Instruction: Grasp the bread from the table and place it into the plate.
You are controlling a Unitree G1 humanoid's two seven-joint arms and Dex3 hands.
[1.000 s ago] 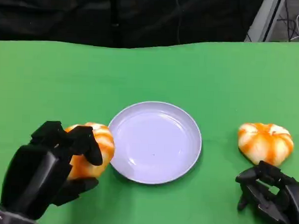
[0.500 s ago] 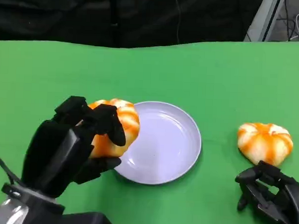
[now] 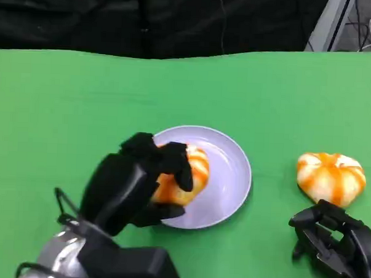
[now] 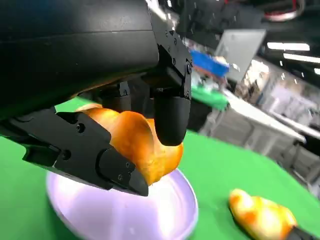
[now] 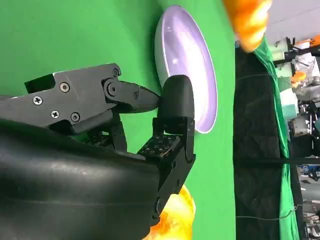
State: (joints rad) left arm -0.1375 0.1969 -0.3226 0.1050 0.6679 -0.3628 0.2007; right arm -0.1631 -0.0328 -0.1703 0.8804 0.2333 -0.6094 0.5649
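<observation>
The left hand (image 3: pixel 140 183) holds one bread (image 3: pixel 182 176) with its fingers clamped on it, and it holds this bread over the plate (image 3: pixel 230 184), at the plate's 9 o'clock side. In the left wrist view the fingers (image 4: pixel 170 107) press the bread (image 4: pixel 135 142) from two sides, and there is a gap between the bread and the plate (image 4: pixel 125 215) below, so I judge the bread is not yet resting on the plate. The plate itself is light purple and lies about in the middle of the green table (image 3: pixel 82 104).

A second bread (image 3: pixel 330 177) lies on the table at 3 o'clock from the plate, well apart from its rim. The right hand (image 3: pixel 332 241) is just beside this bread, at its 6 o'clock side. Its fingers are curled in and they hold nothing. In the right wrist view the fingertips (image 5: pixel 172 100) stand close together with nothing between them, and a part of the second bread (image 5: pixel 172 217) shows beside the hand, not in it.

As for the progress, I think the grasp is done and the carry is nearly done. What is left for this bread is to lower it onto the plate, open the fingers and take the hand away. If the task means also the second bread, that one is untouched on the table.
</observation>
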